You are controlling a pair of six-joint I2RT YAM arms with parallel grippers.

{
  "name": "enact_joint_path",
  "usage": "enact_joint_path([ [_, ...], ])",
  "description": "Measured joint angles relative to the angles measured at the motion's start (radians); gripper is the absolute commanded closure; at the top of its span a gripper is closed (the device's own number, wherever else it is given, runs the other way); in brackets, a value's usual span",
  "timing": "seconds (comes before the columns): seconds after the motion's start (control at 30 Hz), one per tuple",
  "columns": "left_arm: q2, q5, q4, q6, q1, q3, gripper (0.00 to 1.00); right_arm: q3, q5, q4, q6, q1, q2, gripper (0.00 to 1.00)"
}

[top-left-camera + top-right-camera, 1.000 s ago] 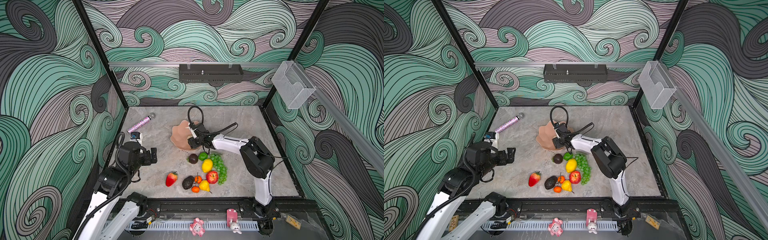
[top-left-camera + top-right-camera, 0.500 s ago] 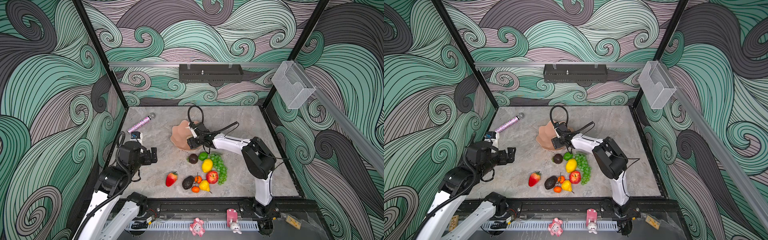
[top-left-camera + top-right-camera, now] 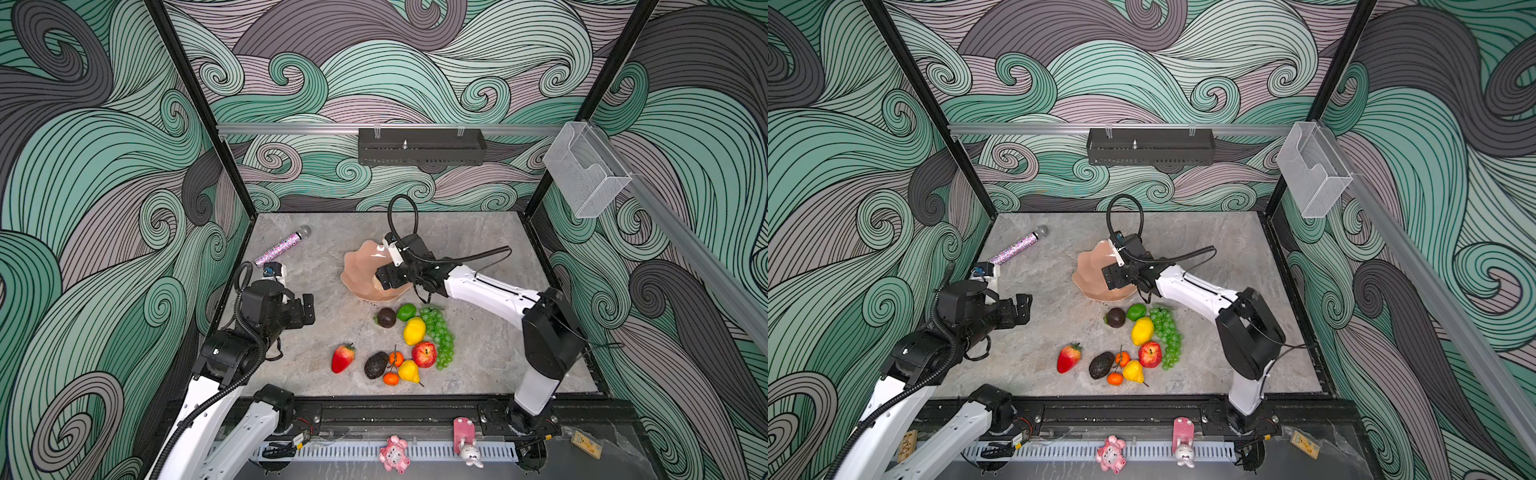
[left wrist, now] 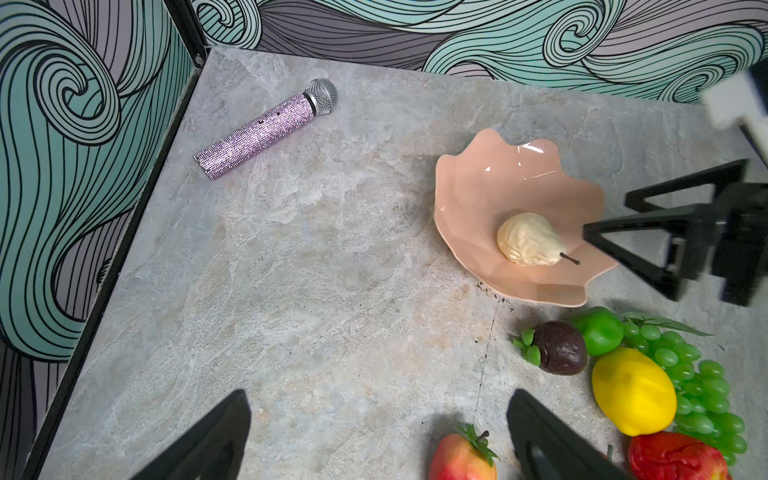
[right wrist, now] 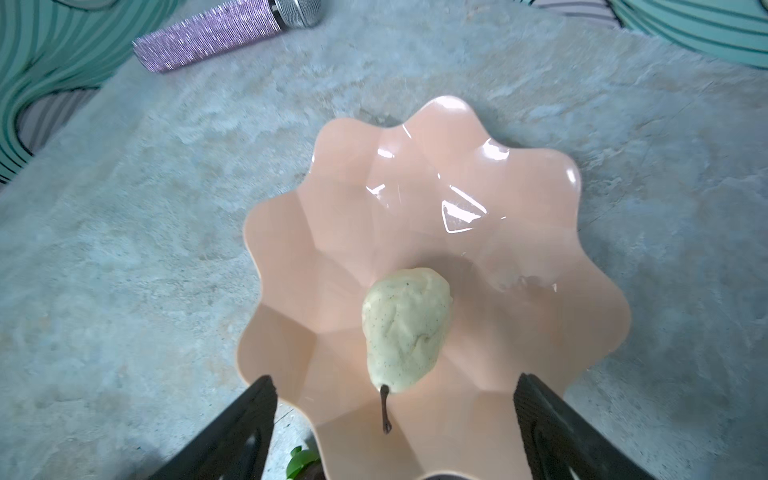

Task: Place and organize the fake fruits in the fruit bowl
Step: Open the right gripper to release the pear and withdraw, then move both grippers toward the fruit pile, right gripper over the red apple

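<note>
Hovering over the fruit bowl [image 5: 436, 166] with jaws spread wide and empty, the right gripper [image 5: 394, 377] faces a lone cream pear [image 5: 405, 328] lying inside. Some ten other fake fruits [image 3: 414, 330], strawberry [image 3: 343, 357] to grapes [image 3: 440, 336], wait on the table [image 3: 478, 249] nearby. The left gripper [image 4: 379, 395] hangs wide open, holding nothing; most of the job looks undone.

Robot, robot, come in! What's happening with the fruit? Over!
Left gripper open, over table. Right gripper open above fruit bowl. Cream pear lies loose in bowl; other fruits on table. Pink microphone off aside.
</note>
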Motion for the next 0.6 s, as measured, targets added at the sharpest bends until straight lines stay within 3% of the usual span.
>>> enact_joint_path([
  [0.33, 0.081, 0.054, 0.011, 0.007, 0.005, -0.003, 0.02, -0.301, -0.026, -0.191, 0.15, 0.005, -0.436, 0.12],
  [0.6, 0.226, 0.18, 0.015, 0.013, -0.012, -0.003, 0.05, -0.577, -0.013, -0.309, 0.308, 0.041, -0.769, 0.13],
])
